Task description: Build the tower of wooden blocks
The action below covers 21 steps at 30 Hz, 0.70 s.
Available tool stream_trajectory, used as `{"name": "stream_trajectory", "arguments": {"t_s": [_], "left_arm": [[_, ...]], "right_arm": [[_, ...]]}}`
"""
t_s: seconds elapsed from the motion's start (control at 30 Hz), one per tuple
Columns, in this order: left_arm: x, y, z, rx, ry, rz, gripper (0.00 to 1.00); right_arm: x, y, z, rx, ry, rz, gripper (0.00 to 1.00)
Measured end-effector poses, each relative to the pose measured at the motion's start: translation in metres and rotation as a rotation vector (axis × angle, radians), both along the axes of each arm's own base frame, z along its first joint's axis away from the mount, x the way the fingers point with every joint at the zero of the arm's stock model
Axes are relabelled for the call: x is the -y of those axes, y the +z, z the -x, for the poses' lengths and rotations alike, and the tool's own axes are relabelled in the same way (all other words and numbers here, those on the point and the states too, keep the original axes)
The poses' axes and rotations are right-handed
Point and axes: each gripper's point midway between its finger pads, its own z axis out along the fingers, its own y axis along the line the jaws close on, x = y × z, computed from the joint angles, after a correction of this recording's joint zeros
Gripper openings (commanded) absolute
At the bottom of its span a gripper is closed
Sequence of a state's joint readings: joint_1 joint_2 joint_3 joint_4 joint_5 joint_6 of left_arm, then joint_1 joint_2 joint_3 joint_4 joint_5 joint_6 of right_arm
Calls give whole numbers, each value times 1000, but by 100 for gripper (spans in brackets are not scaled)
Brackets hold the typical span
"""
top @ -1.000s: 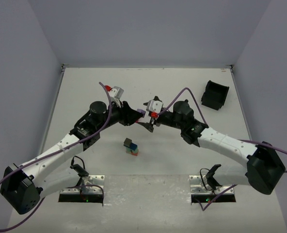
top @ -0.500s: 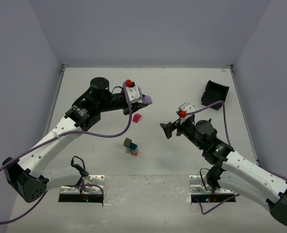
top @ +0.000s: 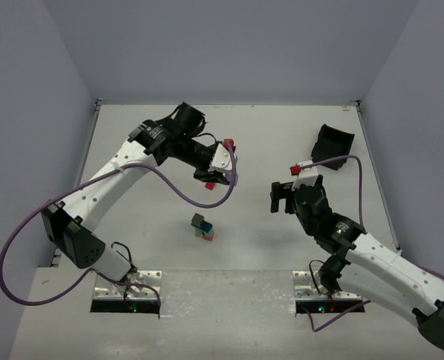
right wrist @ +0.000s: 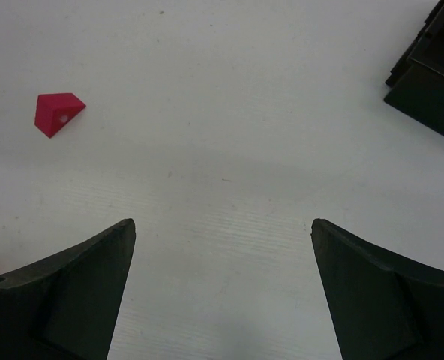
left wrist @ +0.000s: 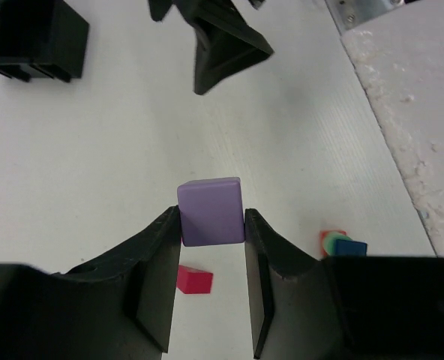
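One purple block pinched in left gripper; right gripper spread, clear of tower.

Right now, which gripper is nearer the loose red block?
Left. The left gripper, holding the purple block, hangs almost over the red block. The right gripper, open, sits well off to its side, toward the black bin.

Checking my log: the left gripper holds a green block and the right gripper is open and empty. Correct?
No: the block in the left gripper is purple, not green, per the left wrist view. The right gripper is open and empty.
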State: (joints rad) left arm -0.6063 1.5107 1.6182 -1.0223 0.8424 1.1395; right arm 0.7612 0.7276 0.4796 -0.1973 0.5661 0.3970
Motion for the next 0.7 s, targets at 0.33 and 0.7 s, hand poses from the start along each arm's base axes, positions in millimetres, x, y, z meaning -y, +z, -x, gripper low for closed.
{"name": "stream_trajectory", "arguments": {"t_s": [0.33, 0.7], "left_arm": [[-4, -59, 49, -92, -57, -217, 0], [-27, -95, 57, -96, -3, -302, 0]], "right_arm": [[24, -21, 5, -85, -123, 79, 99], [38, -28, 11, -116, -182, 119, 99]]}}
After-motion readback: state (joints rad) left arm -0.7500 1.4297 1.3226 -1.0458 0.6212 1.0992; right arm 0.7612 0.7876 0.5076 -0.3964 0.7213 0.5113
